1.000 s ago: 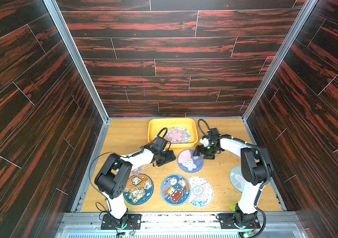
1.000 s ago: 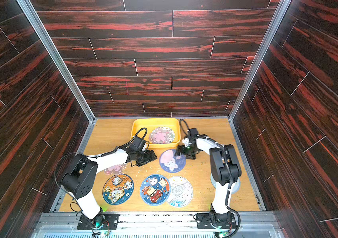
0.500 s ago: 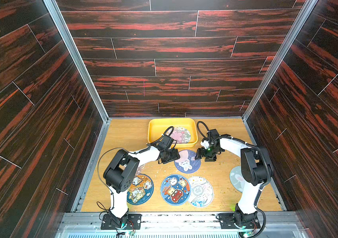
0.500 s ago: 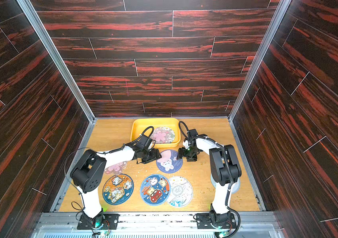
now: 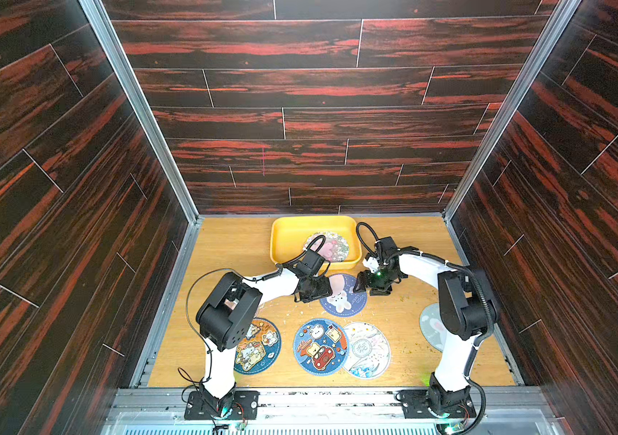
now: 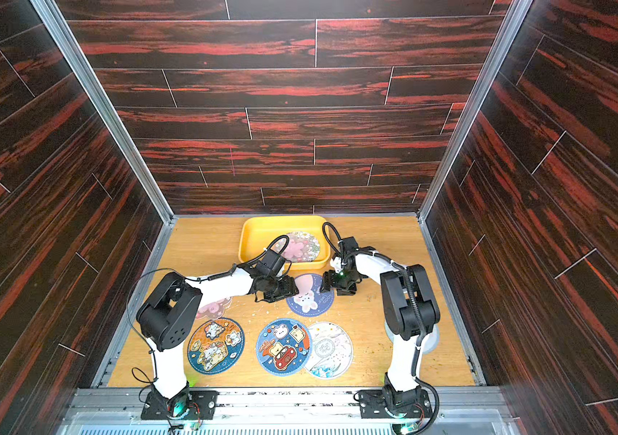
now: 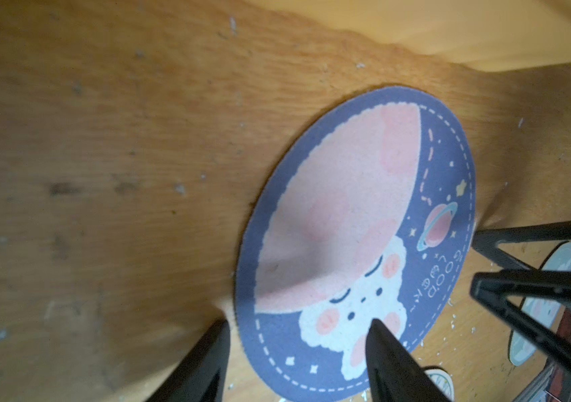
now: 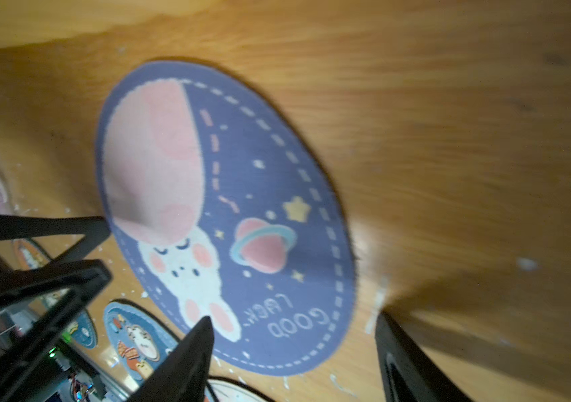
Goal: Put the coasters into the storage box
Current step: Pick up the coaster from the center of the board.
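Note:
A purple rabbit coaster (image 5: pixel 343 297) (image 6: pixel 309 295) lies flat on the wooden table just in front of the yellow storage box (image 5: pixel 288 229). My left gripper (image 5: pixel 324 288) is low at the coaster's left edge and open. One finger is over the print and the other is over bare table (image 7: pixel 299 323). At the coaster's right edge, my right gripper (image 5: pixel 360 284) is also open and straddles the rim (image 8: pixel 294 318). Neither has closed on the purple coaster (image 7: pixel 364 226) (image 8: pixel 242 209). A floral coaster (image 5: pixel 331 246) lies in the box.
Near the front lie an orange-and-blue cartoon coaster (image 5: pixel 258 346), a blue bear-and-car coaster (image 5: pixel 318 346) and a white wave coaster (image 5: pixel 369 350). A grey coaster (image 5: pixel 431 327) is partly hidden by the right arm. A pink blossom coaster (image 6: pixel 213 307) peeks from under the left arm.
My left gripper has moved right to the purple coaster's left edge and the right gripper has dropped to its right edge. Both sets of jaws have narrowed somewhat.

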